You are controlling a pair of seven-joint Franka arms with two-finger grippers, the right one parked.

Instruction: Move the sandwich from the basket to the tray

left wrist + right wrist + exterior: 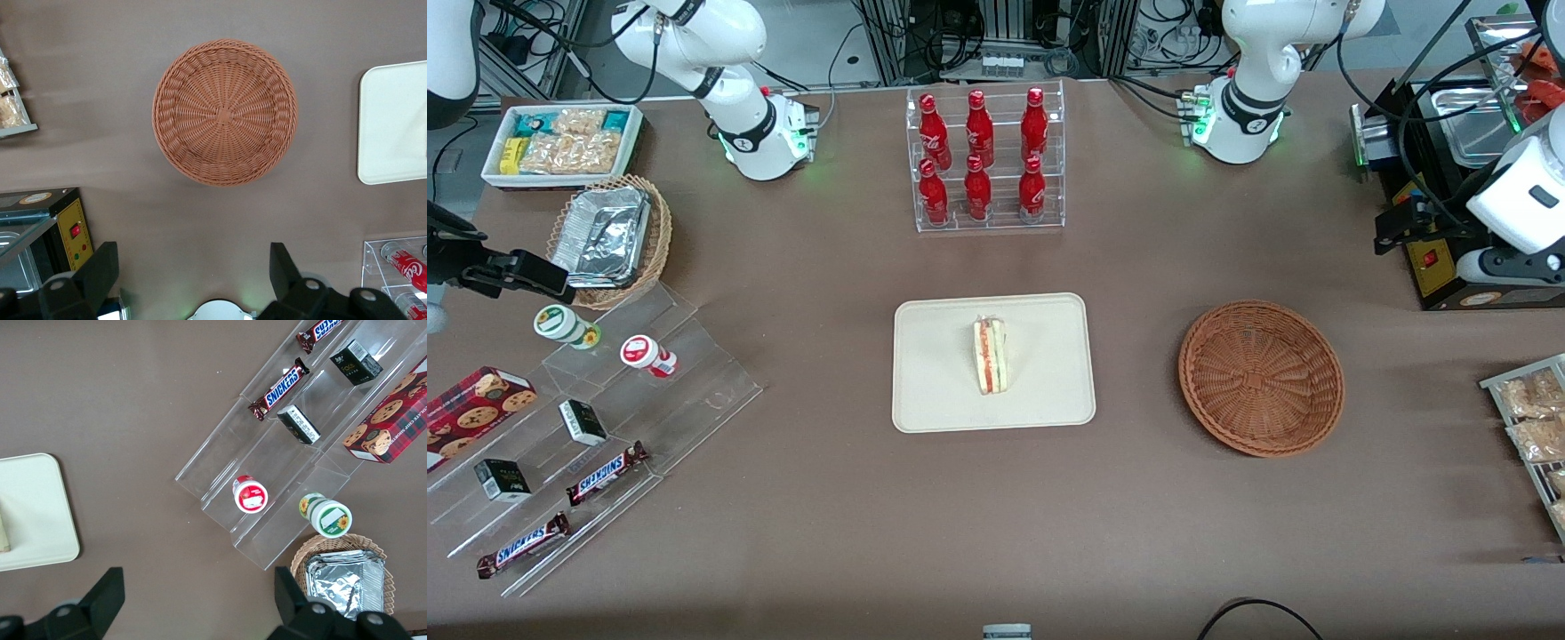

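Observation:
The sandwich (989,356), a white wedge with red and green filling, lies on the cream tray (934,373), about in its middle. The reddish-brown wicker basket (1261,378) stands beside the tray, toward the working arm's end, with nothing in it. In the left wrist view the basket (225,112) shows its bare woven floor, and one end of the tray (393,127) is visible; the sandwich is out of that view. My gripper (1392,229) (190,270) hangs open and holds nothing, high above the table, farther from the front camera than the basket.
A black appliance (1449,258) stands close beside my gripper. A clear rack of red bottles (987,160) stands farther from the front camera than the tray. Snack packets on a rack (1534,418) lie at the working arm's end. A clear stepped shelf (605,418) is at the parked arm's end.

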